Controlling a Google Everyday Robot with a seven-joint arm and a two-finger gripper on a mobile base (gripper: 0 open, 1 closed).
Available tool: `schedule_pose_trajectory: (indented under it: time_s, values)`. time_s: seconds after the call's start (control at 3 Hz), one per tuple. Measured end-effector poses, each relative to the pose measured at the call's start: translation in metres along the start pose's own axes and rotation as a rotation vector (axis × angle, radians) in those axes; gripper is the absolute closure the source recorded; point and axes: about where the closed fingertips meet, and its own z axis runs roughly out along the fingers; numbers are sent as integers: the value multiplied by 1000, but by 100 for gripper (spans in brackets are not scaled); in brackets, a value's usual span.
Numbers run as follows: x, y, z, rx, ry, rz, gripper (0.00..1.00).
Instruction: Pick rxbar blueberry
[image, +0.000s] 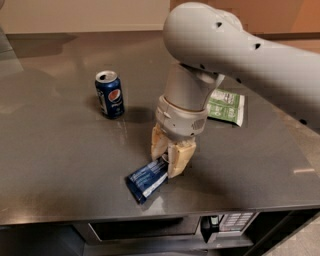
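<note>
Steel counter (55, 150): gripper (167, 161) clamps rxbar blueberry (146, 181) end (Pepsi can (110, 94) well apart)

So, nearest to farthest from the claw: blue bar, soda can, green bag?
The claw is near the counter's front.
1. Blue bar, touching it, front left.
2. Green bag, back right, and soda can, back left: too close to call.
</note>
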Motion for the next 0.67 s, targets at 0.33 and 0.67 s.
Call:
schedule_pose_trajectory:
  time_s: [0.33, 0.67]
  values:
    - [13, 2, -27, 18, -59, 80, 100]
    - [26, -4, -62, 45, -102, 150, 100]
